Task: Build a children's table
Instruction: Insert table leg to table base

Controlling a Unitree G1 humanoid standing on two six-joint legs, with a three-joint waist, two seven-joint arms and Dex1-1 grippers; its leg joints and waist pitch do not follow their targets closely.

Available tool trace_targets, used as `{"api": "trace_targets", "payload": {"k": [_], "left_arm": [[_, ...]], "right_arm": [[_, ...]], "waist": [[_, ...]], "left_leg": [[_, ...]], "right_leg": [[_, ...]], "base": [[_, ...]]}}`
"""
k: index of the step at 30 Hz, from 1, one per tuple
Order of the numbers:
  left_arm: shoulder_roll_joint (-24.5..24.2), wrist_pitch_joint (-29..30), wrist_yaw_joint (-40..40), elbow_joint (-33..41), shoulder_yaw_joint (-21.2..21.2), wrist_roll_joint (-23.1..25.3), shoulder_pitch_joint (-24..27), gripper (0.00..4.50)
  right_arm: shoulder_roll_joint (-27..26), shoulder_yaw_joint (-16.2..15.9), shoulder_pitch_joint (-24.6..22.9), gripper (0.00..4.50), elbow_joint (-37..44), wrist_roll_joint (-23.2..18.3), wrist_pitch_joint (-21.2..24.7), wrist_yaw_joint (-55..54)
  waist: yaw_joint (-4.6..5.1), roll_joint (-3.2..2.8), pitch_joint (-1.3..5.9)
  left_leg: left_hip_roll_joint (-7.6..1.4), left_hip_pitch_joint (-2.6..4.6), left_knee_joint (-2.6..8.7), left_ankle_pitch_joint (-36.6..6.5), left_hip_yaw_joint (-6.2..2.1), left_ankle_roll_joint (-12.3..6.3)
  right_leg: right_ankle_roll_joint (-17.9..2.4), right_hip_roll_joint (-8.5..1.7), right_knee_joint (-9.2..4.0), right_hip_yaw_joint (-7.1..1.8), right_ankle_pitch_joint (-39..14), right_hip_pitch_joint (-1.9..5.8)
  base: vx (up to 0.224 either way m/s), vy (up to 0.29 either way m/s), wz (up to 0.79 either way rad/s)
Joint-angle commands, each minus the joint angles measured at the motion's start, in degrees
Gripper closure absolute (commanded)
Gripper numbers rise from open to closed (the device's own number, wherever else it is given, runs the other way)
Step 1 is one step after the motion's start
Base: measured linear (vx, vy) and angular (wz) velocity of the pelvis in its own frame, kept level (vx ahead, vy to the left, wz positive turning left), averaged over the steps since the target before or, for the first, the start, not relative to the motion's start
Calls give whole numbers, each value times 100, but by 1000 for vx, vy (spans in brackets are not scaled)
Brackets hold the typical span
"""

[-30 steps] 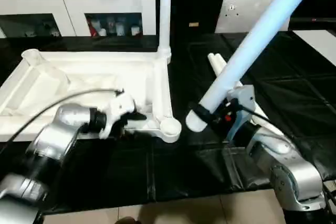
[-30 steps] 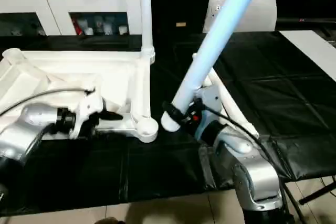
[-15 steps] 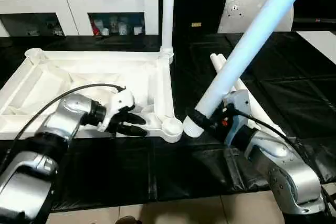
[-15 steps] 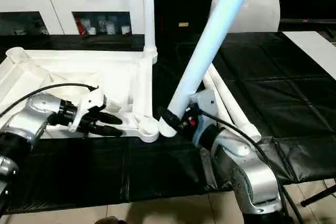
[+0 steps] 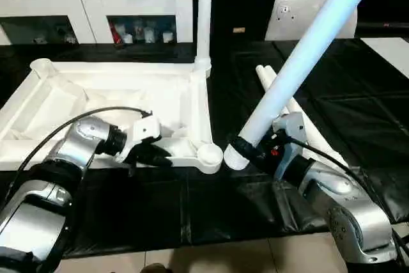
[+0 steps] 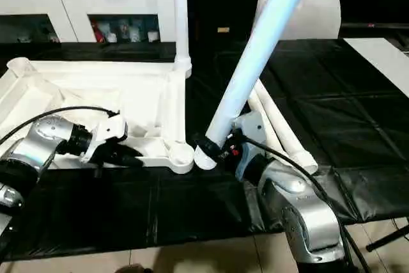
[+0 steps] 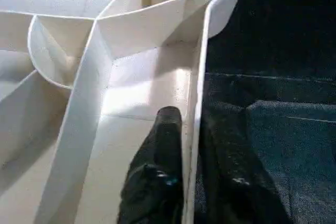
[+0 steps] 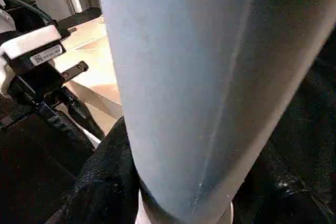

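Note:
The white table top (image 5: 96,94) lies upside down on the black mat, ribs up. One white leg (image 5: 203,11) stands upright in its far right corner socket. My left gripper (image 5: 153,153) is closing on the near rim (image 7: 197,103), one finger (image 7: 163,145) inside the wall and the other outside. The near right corner socket (image 5: 209,153) stands open just beyond it. My right gripper (image 5: 255,148) is shut on a second leg (image 5: 300,62), which tilts up and away to the right. Its thick end hangs just right of that socket, apart from it.
Two more legs (image 6: 281,126) lie on the mat behind my right arm. A white cabinet with glass doors (image 5: 96,11) runs along the back left, and a flat white board (image 5: 307,14) leans at the back right. The mat ends at the floor (image 5: 223,257) in front.
My left gripper's fingers, spread open beside the near rim half a second ago, are closing on it. The held leg's thick end stays beside the near right socket.

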State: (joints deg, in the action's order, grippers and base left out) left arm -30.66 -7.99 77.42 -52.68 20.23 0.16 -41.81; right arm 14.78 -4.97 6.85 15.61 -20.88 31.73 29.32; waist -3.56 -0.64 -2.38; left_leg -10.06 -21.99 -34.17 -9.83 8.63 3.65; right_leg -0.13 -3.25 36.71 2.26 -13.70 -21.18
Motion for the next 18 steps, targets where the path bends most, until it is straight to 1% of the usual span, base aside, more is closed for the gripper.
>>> {"api": "trace_targets", "payload": {"k": [1, 2, 4, 5, 7, 8, 9, 10, 11, 12, 13, 14, 15, 16, 17, 18], "left_arm": [[2, -144, -33, -90, 4, 163, -162, 415], [2, -144, -33, -90, 4, 163, -162, 436], [-8, -195, -170, -82, -25, 183, -120, 441], [21, -205, -214, -92, -76, 150, -103, 446], [106, -99, -198, 35, -234, -42, -17, 449], [135, -60, -194, 90, -279, -104, 11, 449], [214, 51, -201, 258, -364, -232, 92, 450], [241, 90, -206, 319, -384, -265, 122, 450], [356, 212, -339, 646, -436, -351, 317, 450], [386, 234, -386, 730, -447, -359, 372, 450], [471, 226, -697, 1020, -435, -284, 599, 450], [482, 216, -757, 1062, -429, -262, 635, 450], [520, 178, -848, 1228, -400, -221, 784, 450], [534, 179, -878, 1286, -386, -204, 836, 450], [569, 204, -928, 1415, -367, -173, 941, 450], [569, 242, -929, 1467, -353, -157, 979, 450]], "right_arm": [[24, -7, 39, 262, 120, -27, -64, 35], [24, -7, 39, 262, 120, -27, -64, 35], [0, -23, 82, 262, 77, -25, -38, 12], [-5, -31, 106, 262, 43, -15, -42, 13], [-6, -68, 174, 262, -37, 0, -55, 53], [-7, -76, 201, 262, -69, 12, -65, 58], [-15, -103, 288, 262, -177, 81, -155, 63], [-16, -116, 321, 262, -218, 105, -199, 77], [-95, -163, 479, 262, -445, 256, -523, 60], [-120, -173, 519, 262, -504, 293, -602, 49], [-247, -166, 641, 262, -687, 371, -717, -87], [-268, -161, 657, 262, -711, 376, -713, -117], [-281, -185, 744, 262, -829, 340, -709, -24], [-286, -191, 779, 262, -881, 321, -711, 18], [-300, -195, 859, 262, -1016, 305, -737, 75], [-300, -208, 896, 262, -1107, 338, -825, 102]], "waist": [[-16, -48, 291], [-16, -48, 291], [-14, -45, 286], [-12, -65, 284], [-10, -57, 290], [-13, -117, 297], [11, -67, 301], [6, -78, 310], [9, -75, 317], [26, -81, 317], [35, -78, 314], [26, -77, 309], [9, -99, 317], [7, -100, 319], [-3, -84, 317], [-6, -107, 321]], "left_leg": [[-307, 154, 475, -1457, -62, 159], [-307, 154, 475, -1457, -62, 159], [-307, 150, 481, -1491, -64, 168], [-308, 154, 485, -1542, -66, 183], [-308, 151, 480, -1509, -64, 192], [-304, 148, 476, -1484, -70, 203], [-301, 134, 472, -1427, -63, 189], [-298, 133, 462, -1386, -63, 181], [-301, 133, 449, -1311, -53, 142], [-314, 114, 447, -1253, -55, 120], [-310, 107, 437, -1200, -49, 82], [-297, 110, 431, -1179, -37, 47], [-291, 115, 416, -1100, -33, -16], [-299, 115, 417, -1074, -33, -40], [-292, 105, 413, -1001, -25, -88], [-285, 95, 409, -950, -27, -100]], "right_leg": [[-1281, -512, -478, -285, -440, 176], [-1281, -512, -478, -285, -440, 176], [-1266, -518, -483, -289, -529, 176], [-1254, -517, -493, -289, -586, 169], [-1292, -517, -476, -288, -494, 174], [-1316, -521, -459, -286, -426, 179], [-1349, -511, -457, -284, -274, 195], [-1374, -518, -444, -282, -207, 198], [-1415, -522, -443, -282, -104, 197], [-1455, -530, -424, -278, 3, 199], [-1465, -519, -427, -277, 48, 198], [-1462, -508, -434, -276, 40, 195], [-1430, -507, -434, -279, 34, 207], [-1424, -504, -431, -277, 56, 208], [-1390, -493, -436, -278, 85, 210], [-1367, -494, -429, -274, 74, 212]], "base": [[0, 0, 0], [0, 0, 0], [0, 0, 0], [0, 0, 0], [0, 0, 0], [0, 0, 0], [0, 0, 0], [0, 0, 0], [0, 0, 0], [0, 0, 0], [0, 0, 0], [0, 0, 0], [0, 0, 0], [0, 0, 0], [0, 0, 0], [0, 0, 0]]}}
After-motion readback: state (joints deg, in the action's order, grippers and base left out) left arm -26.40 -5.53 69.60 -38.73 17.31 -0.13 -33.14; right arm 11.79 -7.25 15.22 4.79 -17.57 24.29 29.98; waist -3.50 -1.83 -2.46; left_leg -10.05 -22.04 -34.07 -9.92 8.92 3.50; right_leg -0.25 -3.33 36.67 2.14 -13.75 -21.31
